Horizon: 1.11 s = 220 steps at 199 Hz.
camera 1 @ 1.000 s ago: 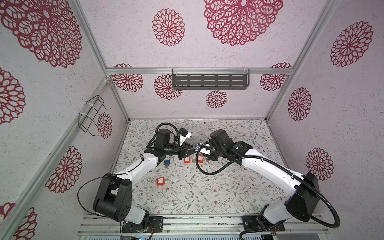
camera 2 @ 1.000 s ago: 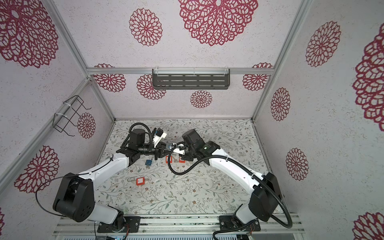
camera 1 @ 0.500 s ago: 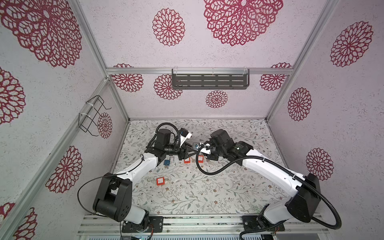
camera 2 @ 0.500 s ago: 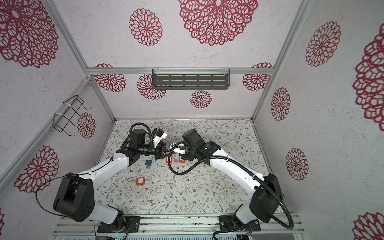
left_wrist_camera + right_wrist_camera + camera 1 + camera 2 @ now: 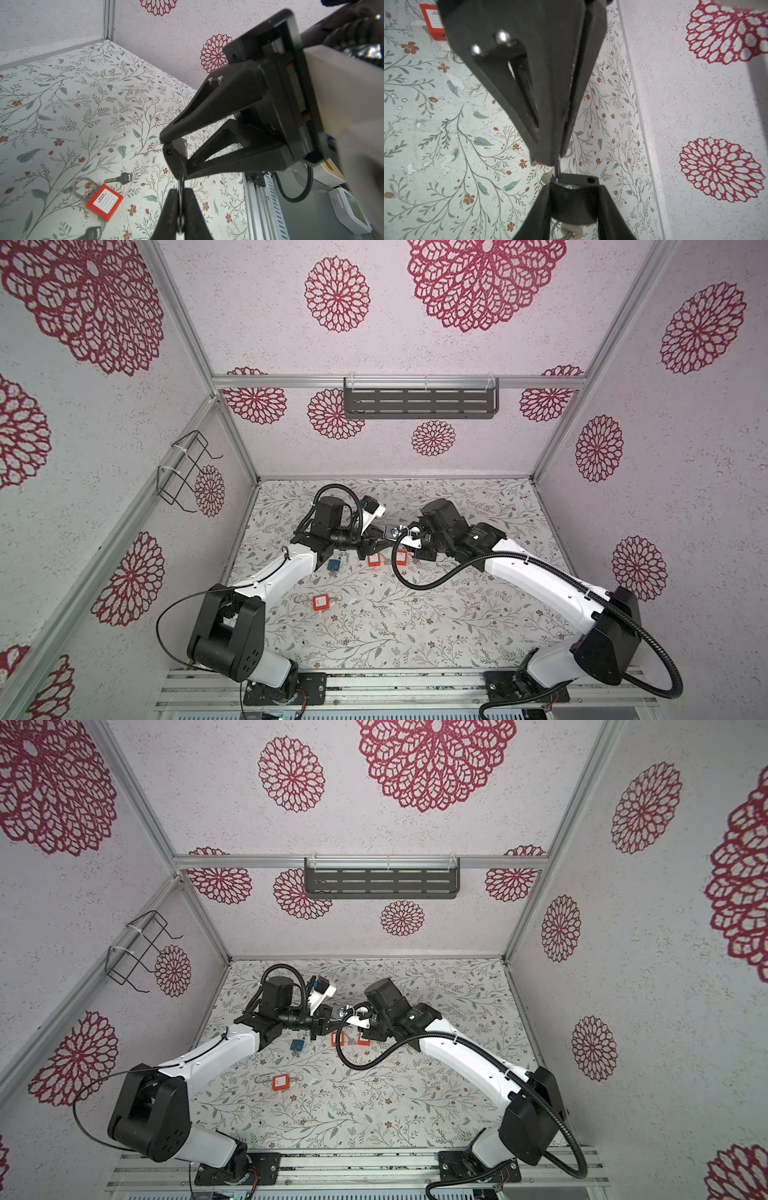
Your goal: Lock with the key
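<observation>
Found key (image 5: 181,184) pinched in closed left claw (image 5: 180,194), tip at base of black lock (image 5: 577,207) gripped by right claw (image 5: 575,188), both held above table (image 5: 415,614). Looks partly inserted, cannot confirm depth. Left to do: turn, confirm locked

The square plastic padlock (image 5: 103,202) is red with a white label. The pale table sheet (image 5: 62,104) bears grey-green sprigs and rust flowers.
</observation>
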Motion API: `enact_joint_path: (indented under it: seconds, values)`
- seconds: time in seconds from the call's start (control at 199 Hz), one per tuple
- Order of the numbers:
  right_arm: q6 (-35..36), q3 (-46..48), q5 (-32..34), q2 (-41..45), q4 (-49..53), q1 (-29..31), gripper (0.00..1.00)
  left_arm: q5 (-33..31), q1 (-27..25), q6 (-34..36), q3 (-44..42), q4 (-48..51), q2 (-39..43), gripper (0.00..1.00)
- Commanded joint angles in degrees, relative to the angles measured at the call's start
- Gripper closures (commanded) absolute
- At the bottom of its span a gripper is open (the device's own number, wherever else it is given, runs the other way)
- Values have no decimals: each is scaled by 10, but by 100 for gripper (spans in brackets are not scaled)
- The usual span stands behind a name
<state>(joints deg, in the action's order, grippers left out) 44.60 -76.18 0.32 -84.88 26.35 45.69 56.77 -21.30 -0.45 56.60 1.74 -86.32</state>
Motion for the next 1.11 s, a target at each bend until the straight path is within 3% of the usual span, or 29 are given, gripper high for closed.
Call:
enact_joint_path:
  seconds: [0.0, 0.136, 0.357, 0.669, 0.93, 1.101]
  values:
    - [9, 7, 10, 34, -33, 3, 74, 19, -5, 11, 15, 7, -8, 99]
    - [25, 30, 16, 51, -39, 1, 48, 16, -4, 25, 14, 0, 6, 100]
    - [28, 72, -1, 105, -45, -12, 32, 16, -4, 39, 20, -7, 27, 100]
    - [-12, 29, -125, 83, 57, -30, 34, 32, -12, 62, -7, -74, 64, 100]
    - [-31, -17, -163, 55, 83, -45, 37, 44, -22, 135, 2, -18, 75, 100]
    - [-36, -31, -198, 44, 103, -52, 44, 50, -24, 153, 3, -12, 82, 100]
